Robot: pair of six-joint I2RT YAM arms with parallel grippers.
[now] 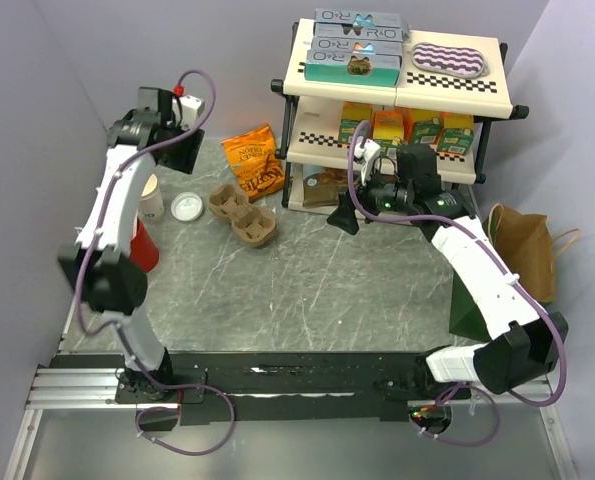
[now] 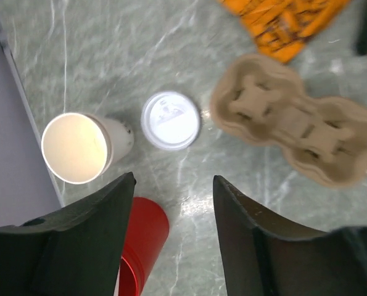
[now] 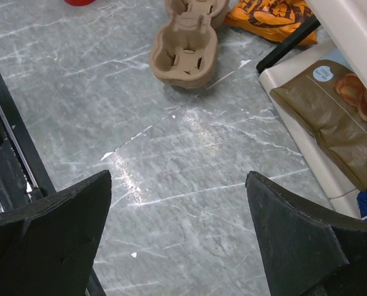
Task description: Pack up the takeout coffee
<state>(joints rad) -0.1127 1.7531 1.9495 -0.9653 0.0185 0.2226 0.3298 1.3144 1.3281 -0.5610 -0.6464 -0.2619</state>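
The takeout coffee cup [image 2: 75,148] is cream-white, stands upright and open with no lid, near the table's left edge [image 1: 152,197]. Its round white sip lid [image 2: 171,120] lies flat on the table just right of it [image 1: 187,207]. The brown pulp cup carrier [image 2: 294,135] lies right of the lid [image 1: 242,213], with nothing in it. My left gripper [image 2: 174,179] [image 1: 185,152] is open and empty, hovering high above the cup and lid. My right gripper [image 3: 178,176] is open and empty over bare table in front of the shelf [image 1: 355,208].
A red cup [image 2: 143,240] stands just in front of the cream cup [image 1: 144,245]. An orange snack bag [image 1: 255,160] lies behind the carrier. A stocked shelf rack [image 1: 397,85] stands at the back right, with a brown paper bag [image 1: 522,245] at the right edge.
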